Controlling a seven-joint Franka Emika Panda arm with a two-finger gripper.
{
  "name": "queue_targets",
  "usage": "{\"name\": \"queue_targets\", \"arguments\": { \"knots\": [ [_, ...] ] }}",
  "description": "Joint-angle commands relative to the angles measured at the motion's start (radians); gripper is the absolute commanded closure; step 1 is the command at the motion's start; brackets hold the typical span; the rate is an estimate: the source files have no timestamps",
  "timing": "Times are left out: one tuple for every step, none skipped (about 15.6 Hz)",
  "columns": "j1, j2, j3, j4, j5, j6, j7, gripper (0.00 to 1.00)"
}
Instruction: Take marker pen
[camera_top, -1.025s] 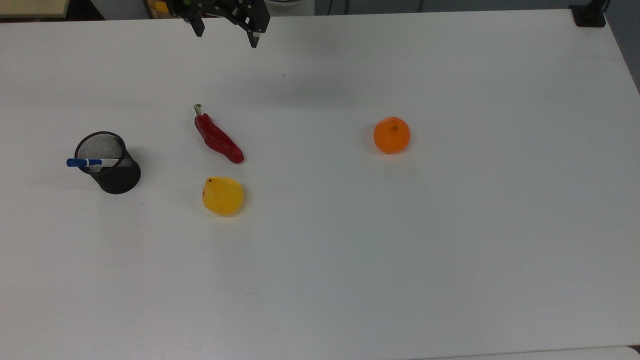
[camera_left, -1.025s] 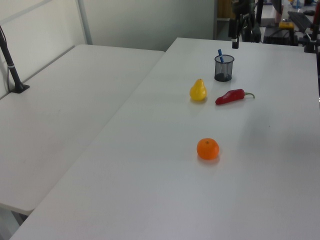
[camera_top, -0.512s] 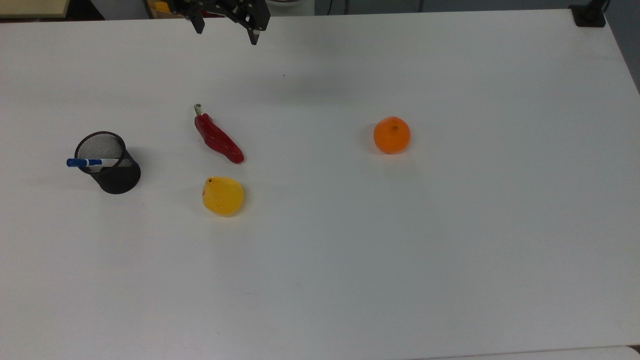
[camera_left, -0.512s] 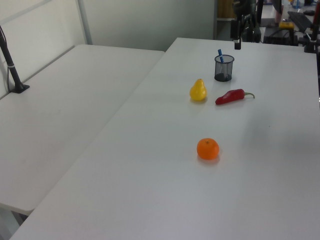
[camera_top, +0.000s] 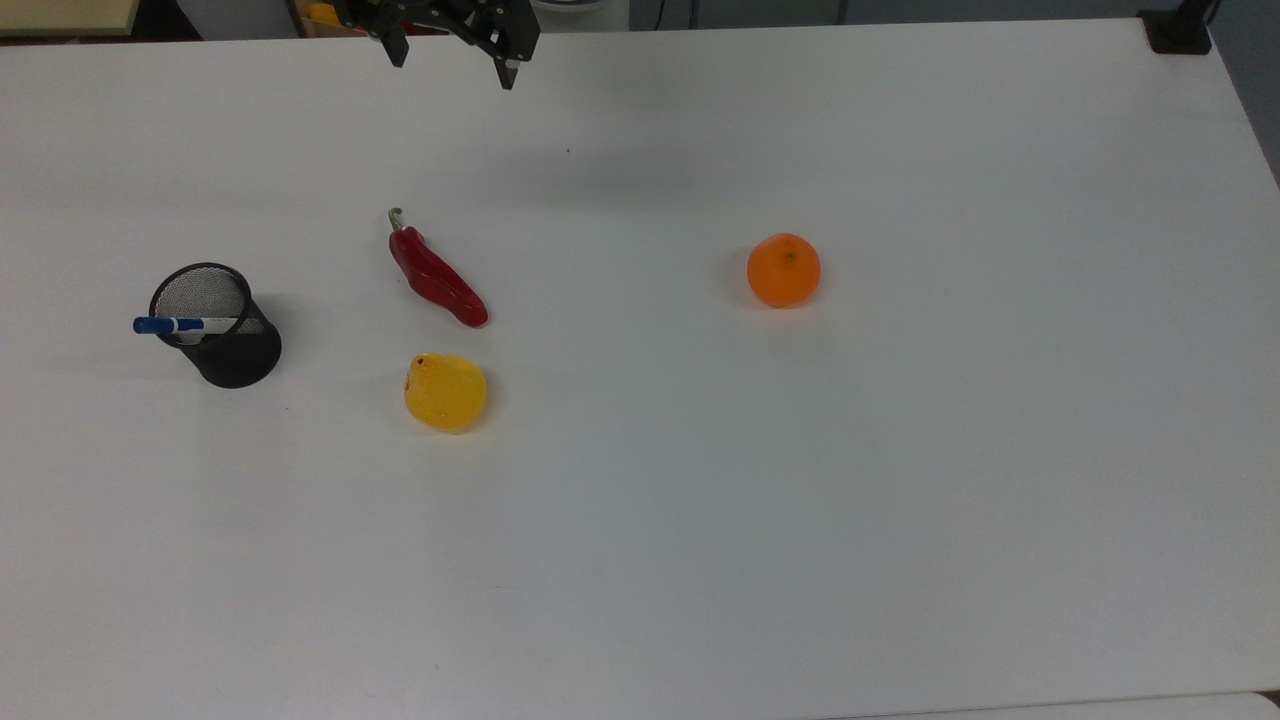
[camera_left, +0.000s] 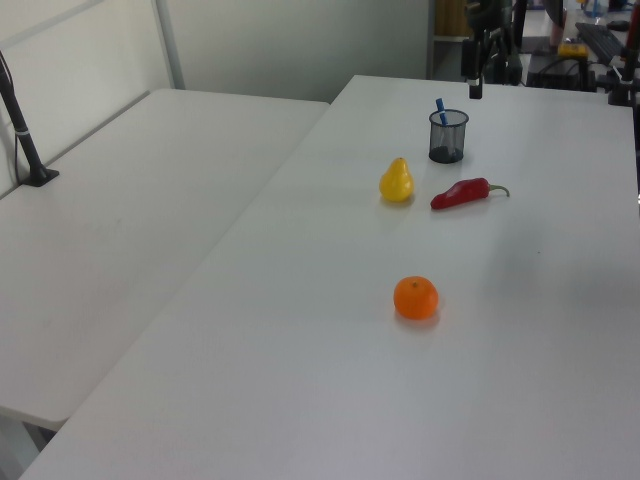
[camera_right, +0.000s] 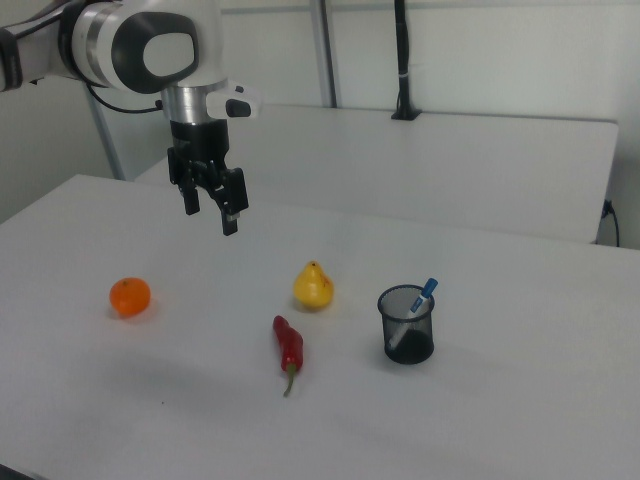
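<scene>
In the top view, going from left to right, the marker pen (camera_top: 186, 325) stands slanted in a black mesh cup (camera_top: 222, 335) near the table's (camera_top: 900, 500) left side, its blue cap poking out over the rim toward the top view's left. Well to the right of the cup lies a red chilli (camera_top: 437, 280), with a yellow pear (camera_top: 445, 392) just below it, apart from it. Further right, alone, sits an orange (camera_top: 783, 269). The gripper (camera_top: 452, 65) hangs at the top edge above the chilli, fingers spread apart and holding nothing, well away from the cup. In the right view the gripper (camera_right: 210, 214) hovers high over the table between the orange (camera_right: 130, 296) and the pear (camera_right: 313, 285); nothing stands between it and the cup (camera_right: 406, 325)
</scene>
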Motion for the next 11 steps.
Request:
{"name": "queue_targets", "arguments": {
  "knots": [
    [0.004,-0.029,-0.002,-0.016,-0.029,-0.024,-0.019,0.00],
    [0.001,-0.029,-0.002,-0.016,-0.032,-0.021,-0.019,0.00],
    [-0.001,-0.028,-0.002,-0.016,-0.037,-0.020,-0.019,0.00],
    [-0.002,-0.028,-0.004,-0.016,-0.041,-0.017,-0.019,0.00],
    [-0.004,-0.026,-0.009,-0.016,-0.046,-0.014,-0.019,0.00],
    [-0.004,-0.023,-0.010,-0.016,-0.053,-0.011,-0.019,0.00],
    [-0.005,-0.017,-0.012,-0.014,-0.063,-0.008,-0.020,0.00],
    [-0.008,-0.013,-0.013,-0.013,-0.072,-0.002,-0.020,0.00],
    [-0.021,-0.013,-0.013,-0.013,-0.073,0.017,-0.020,0.00],
    [-0.036,-0.011,-0.013,-0.013,-0.073,0.040,-0.020,0.00],
    [-0.050,-0.010,-0.013,-0.013,-0.073,0.060,-0.022,0.00]
  ]
}}
